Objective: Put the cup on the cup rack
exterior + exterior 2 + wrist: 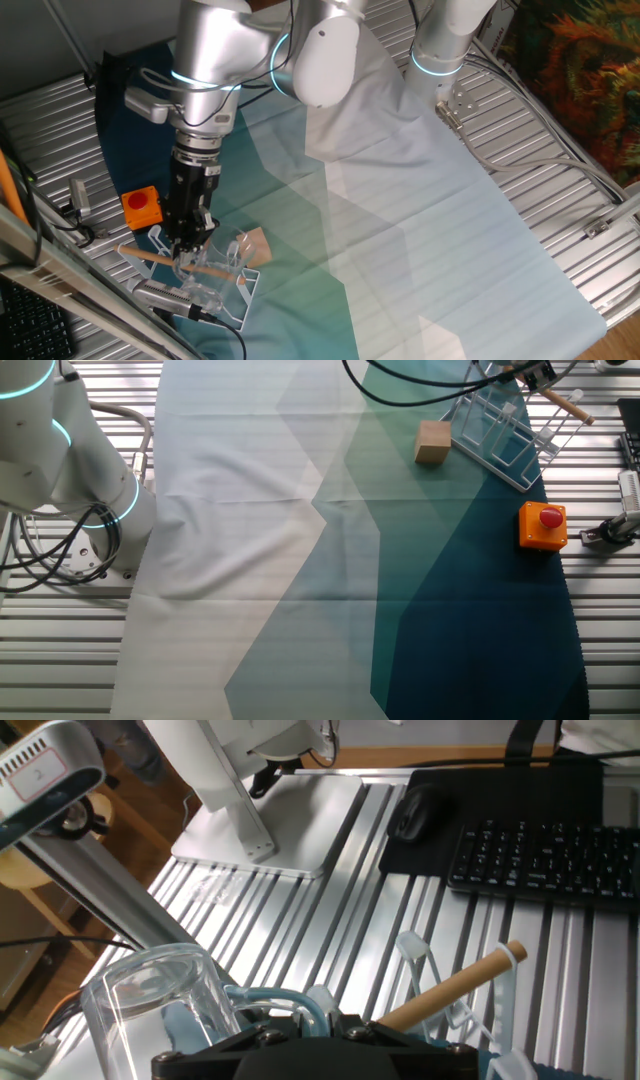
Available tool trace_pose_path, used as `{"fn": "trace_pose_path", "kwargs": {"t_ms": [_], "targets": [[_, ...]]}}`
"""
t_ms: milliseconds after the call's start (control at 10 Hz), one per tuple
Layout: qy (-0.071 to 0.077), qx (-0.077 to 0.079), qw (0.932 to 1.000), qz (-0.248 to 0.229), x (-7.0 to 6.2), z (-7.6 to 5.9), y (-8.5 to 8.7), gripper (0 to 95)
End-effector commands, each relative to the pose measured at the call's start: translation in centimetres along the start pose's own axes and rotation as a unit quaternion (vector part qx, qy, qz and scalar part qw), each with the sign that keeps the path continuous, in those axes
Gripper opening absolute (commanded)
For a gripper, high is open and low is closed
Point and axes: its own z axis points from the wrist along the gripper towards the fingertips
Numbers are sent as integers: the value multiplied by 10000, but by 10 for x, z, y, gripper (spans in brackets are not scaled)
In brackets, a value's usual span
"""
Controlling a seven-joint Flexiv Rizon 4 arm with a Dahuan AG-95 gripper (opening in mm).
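The gripper (189,252) hangs low over the low white wire cup rack with looped prongs and a light wooden rod (195,275), and in the hand view the small clear glass cup (165,1010) sits tight against the fingers, so it looks clamped on the cup, though the jaws themselves are hidden. To do this step well, I judge the cup's mouth should be lined up over a prong, lowered straight, and let go only once it rests. Beside the rack lie a tan wooden block (254,245) and an orange box with a red button (142,206), all on a teal-and-white cloth (420,240) over the ribbed metal counter (560,150); beyond the rack sit a black keyboard (545,850) and mouse (415,815).
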Motion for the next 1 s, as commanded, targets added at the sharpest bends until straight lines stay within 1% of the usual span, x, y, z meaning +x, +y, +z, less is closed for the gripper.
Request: {"fn": "trace_pose_path", "kwargs": {"t_ms": [100,700,900,1000], "targets": [[-41,5,10000,-14,0,2,0,0],[-79,-23,10000,-34,0,3,-1,0],[-141,-44,9999,-39,0,3,-1,0],[-150,-38,9999,-44,1,3,-1,0]]}}
